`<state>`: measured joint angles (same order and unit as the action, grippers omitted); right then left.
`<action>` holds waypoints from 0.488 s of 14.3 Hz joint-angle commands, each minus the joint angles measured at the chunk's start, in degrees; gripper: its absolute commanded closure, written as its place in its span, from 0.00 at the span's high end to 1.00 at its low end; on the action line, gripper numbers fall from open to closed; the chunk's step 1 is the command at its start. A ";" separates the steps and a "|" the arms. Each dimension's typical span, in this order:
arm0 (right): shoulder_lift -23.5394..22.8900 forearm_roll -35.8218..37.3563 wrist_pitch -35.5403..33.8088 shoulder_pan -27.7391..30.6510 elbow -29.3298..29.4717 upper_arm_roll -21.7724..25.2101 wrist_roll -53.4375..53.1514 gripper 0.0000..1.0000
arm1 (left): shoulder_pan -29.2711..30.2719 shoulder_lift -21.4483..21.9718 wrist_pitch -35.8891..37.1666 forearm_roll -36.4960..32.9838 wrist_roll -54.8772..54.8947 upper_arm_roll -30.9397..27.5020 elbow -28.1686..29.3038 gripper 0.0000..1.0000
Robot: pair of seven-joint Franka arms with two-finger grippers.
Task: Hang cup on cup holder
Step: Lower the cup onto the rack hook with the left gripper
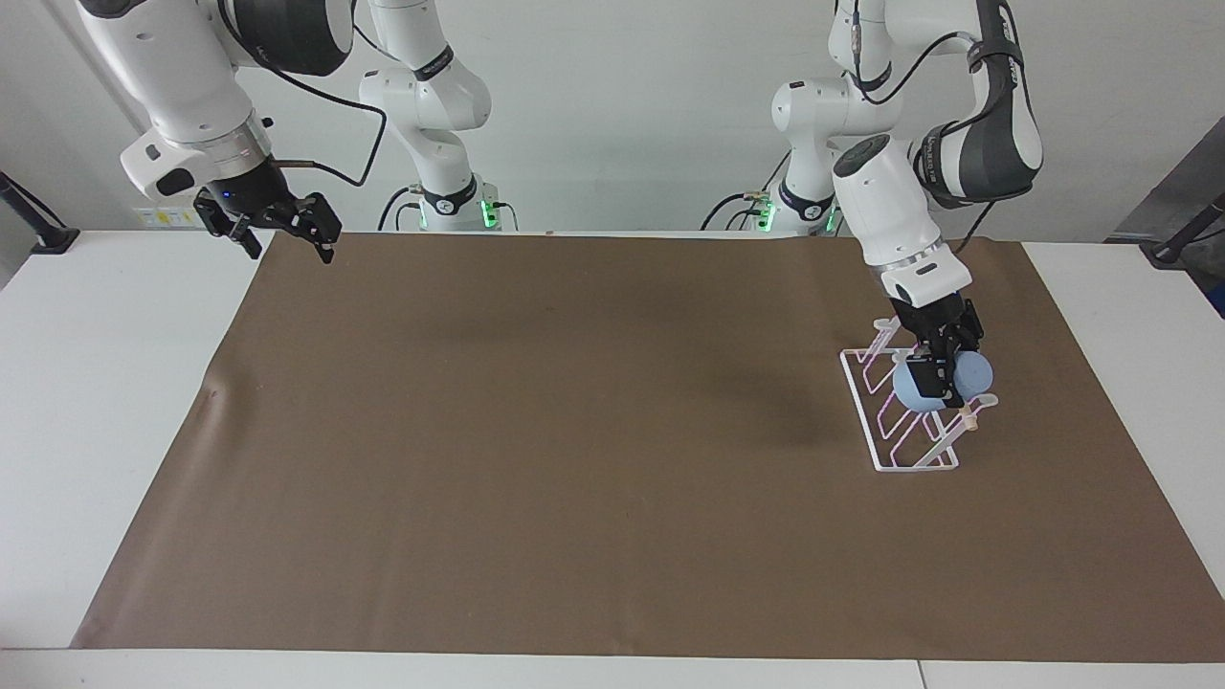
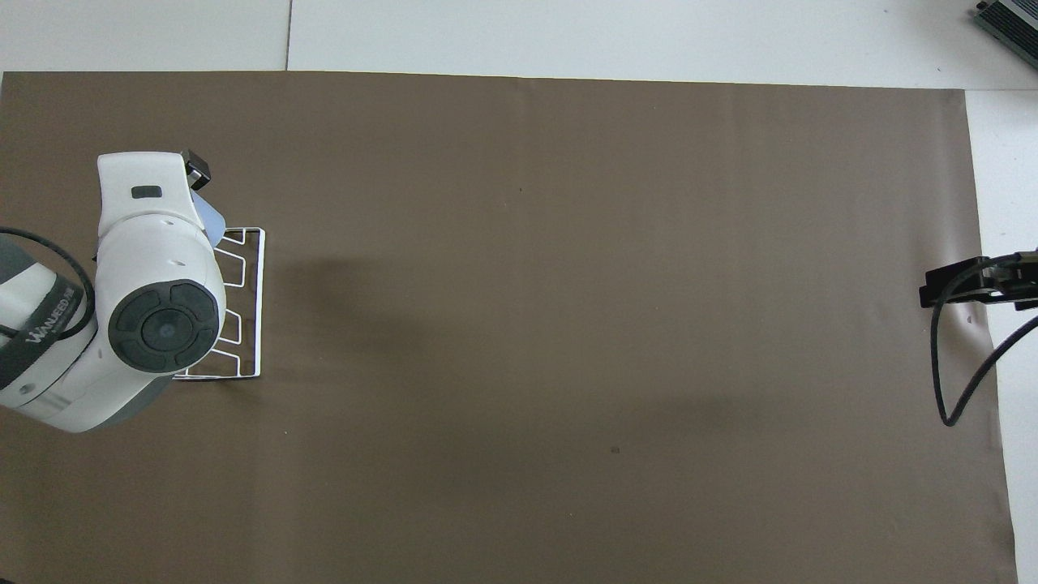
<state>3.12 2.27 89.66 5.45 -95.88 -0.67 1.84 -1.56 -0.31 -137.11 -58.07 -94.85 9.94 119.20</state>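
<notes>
**Placement phase: cup held over the rack, not yet released**

The left claw (image 1: pixel 939 375) is clamped on the cup (image 1: pixel 968 373), one finger against each side of the light-blue tumbler. The cup lies on its side in the grip, above the cup holder (image 1: pixel 900 421), a white wire rack standing on the brown mat (image 1: pixel 574 431) toward the left arm's end of the worktop (image 1: pixel 115 402). Seen from across the worktop, the cup sits level with the slanted prongs, close to the wooden dowel (image 1: pixel 967 418) along the rack's top. Whether a prong tip has entered the cup's mouth cannot be told. In the overhead view the left arm's wrist hides nearly all of the grip; only a sliver of the cup (image 2: pixel 212 223) shows at the edge of the cup holder (image 2: pixel 258 308).

The step in hand appears to be the fitting of the cup onto a prong. The next move, by this reading, calls for lining the cup's mouth up with one rounded prong tip, sliding it down along the prong's slant, and only then parting the fingers. The rack looks light, so a sideways push could shift it.

The right claw (image 1: pixel 279 226) waits in the air over the middle of the mat's edge at the right arm's end, fingers apart and holding nothing.
</notes>
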 commanded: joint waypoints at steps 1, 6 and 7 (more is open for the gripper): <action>1.36 -1.39 0.78 0.08 -1.59 0.23 -0.61 1.00 | 1.12 0.31 -2.37 -1.78 -1.21 0.17 1.81 0.00; 1.45 -1.39 0.78 0.08 -1.59 0.23 -0.61 1.00 | 1.21 1.02 -3.51 -3.19 -3.41 0.26 3.93 0.00; 1.36 -1.39 0.78 0.08 -1.59 0.23 -0.61 1.00 | 1.30 1.02 -4.47 -3.19 -3.41 0.17 4.02 0.00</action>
<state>3.14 2.27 89.66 5.45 -95.89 -0.67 1.84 -1.09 -0.40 -139.22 -59.66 -96.89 9.99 121.88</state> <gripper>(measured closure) 0.000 0.247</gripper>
